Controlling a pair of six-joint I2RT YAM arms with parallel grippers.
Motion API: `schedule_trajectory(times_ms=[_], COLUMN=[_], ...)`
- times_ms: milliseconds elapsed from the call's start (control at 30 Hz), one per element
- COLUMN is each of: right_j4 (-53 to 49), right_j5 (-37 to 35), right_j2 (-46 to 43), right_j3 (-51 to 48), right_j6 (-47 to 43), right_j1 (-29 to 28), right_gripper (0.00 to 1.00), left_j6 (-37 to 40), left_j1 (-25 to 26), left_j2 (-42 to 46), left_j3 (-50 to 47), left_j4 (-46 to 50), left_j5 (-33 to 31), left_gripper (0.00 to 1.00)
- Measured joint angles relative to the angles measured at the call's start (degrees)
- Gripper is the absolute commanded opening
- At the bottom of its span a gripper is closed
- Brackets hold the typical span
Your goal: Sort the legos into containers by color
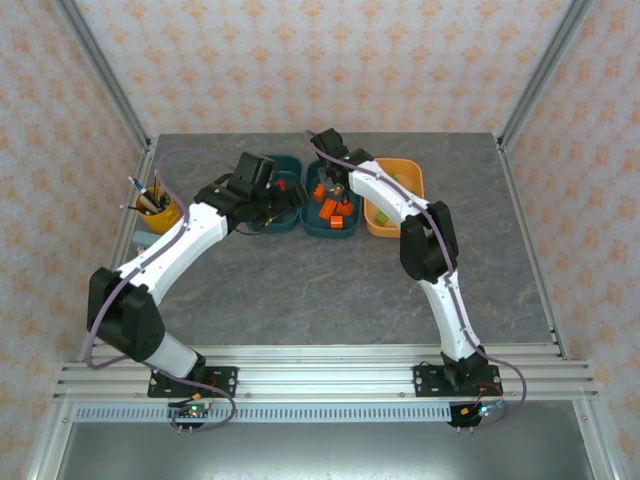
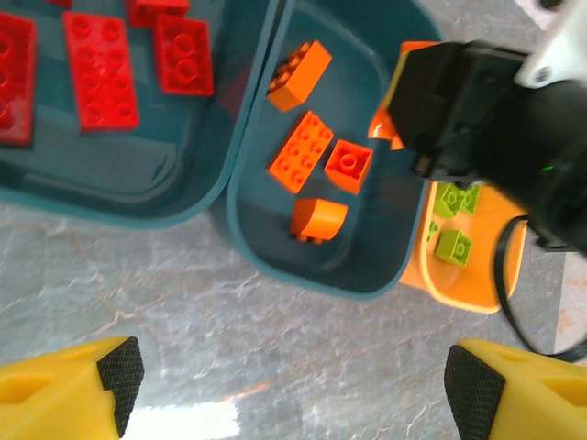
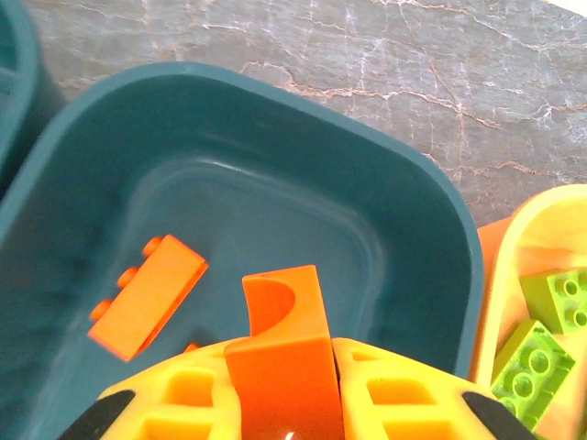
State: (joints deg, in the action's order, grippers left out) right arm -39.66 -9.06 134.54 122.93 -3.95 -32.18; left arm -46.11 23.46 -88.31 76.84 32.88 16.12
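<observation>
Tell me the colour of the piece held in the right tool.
Orange. The curved piece shows best in the right wrist view.

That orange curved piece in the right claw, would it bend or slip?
Probably stiff: the orange curved piece shows sharp edges while clamped in the right gripper. Its glossy plastic may be slippery. Likely light, small beside the teal tray.

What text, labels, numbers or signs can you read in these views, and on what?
No readable text anywhere.
Any embossing on the red bricks and orange bricks: too blurred to read.
The teal trays, orange tray and pen cup: no label visible.
The orange piece held in the right gripper: plain.
</observation>
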Motion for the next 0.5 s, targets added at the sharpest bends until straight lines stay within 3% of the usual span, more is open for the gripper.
schedule_trajectory(times_ms=[500], right_j4=[-1.16], right_j5=[-1.49], right_j2=[13.84], right_j3=[12.76], right_j6=[-0.98], right_j1=[1.62], right_gripper=[0.23], left_j6=[1.27], left_j1=[-2.73], left_j2=[-5.6], left_j3=[5.35], left_j4=[-0.61], left_j5=[1.07], left_gripper=[0.88])
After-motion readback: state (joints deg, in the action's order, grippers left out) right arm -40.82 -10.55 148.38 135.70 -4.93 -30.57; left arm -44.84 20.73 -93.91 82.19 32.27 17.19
